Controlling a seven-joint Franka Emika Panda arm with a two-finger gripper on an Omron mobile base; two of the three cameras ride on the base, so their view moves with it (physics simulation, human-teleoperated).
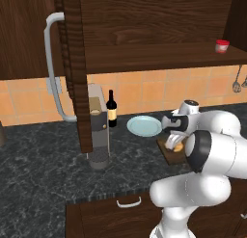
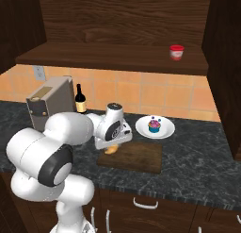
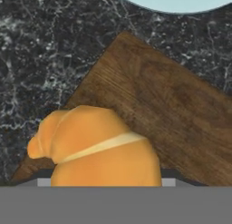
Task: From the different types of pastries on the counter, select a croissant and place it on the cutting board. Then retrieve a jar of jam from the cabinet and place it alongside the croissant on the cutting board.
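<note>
The gripper point(image 2: 112, 147) hangs low over the left end of the cutting board point(image 2: 139, 157), and the croissant point(image 3: 97, 148) sits right under the hand. In the hand view the pastry lies against the board's near corner, and it is so close to the camera that the finger tips are hidden behind it; whether the jaws are clamped on the croissant or standing just apart from it cannot be told. In the right base view a small golden piece of the croissant shows beneath the hand, at the board's left edge. Taking the cutting board as the landmark: the pale blue plate point(image 2: 165, 131) lies just behind it on the dark marbled counter point(image 2: 197, 152) and is empty; a white plate to its right carries 1 cupcake point(image 2: 154, 125) with pink-purple frosting in a blue wrapper. The wine bottle point(image 1: 111, 110) stands further back and to the left of the board, next to a grey coffee machine point(image 1: 98, 136). The jar of jam point(image 2: 177, 52) stands on the shelf of the open cabinet point(image 1: 144, 30), above the board and to its right.
</note>
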